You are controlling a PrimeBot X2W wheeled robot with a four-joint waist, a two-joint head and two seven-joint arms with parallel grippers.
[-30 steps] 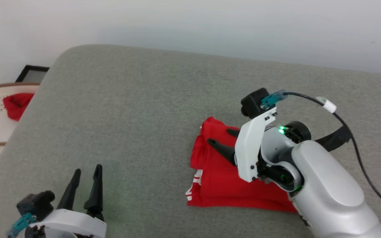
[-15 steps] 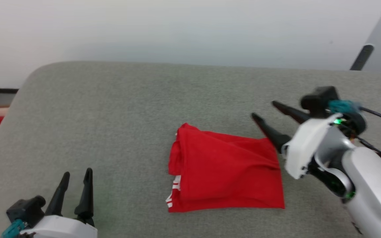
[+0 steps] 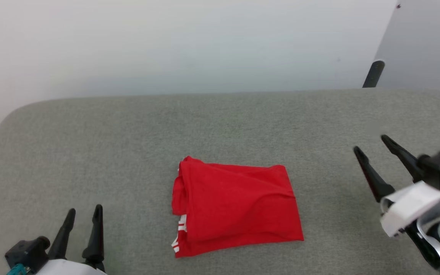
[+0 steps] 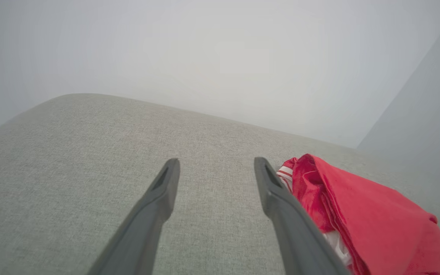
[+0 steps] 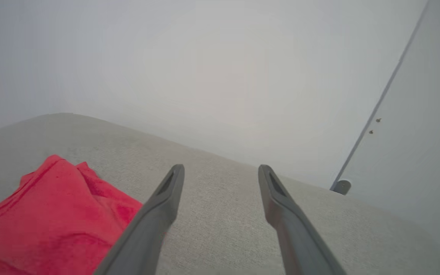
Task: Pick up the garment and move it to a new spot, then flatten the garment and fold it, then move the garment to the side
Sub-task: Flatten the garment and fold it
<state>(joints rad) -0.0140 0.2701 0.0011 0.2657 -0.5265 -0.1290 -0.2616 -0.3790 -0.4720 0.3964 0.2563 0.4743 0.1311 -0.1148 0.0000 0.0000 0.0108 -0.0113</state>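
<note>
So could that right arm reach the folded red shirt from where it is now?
Probably yes. The right gripper is open, holds nothing, and is just off to the right of the garment. Bare grey cushion lies between them, with nothing in the way.

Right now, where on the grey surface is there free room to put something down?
The grey surface is bare along the wall behind the folded garment, between the garment and the left end effector, and between it and the right end effector. Only the middle, under the garment, is taken.
</note>
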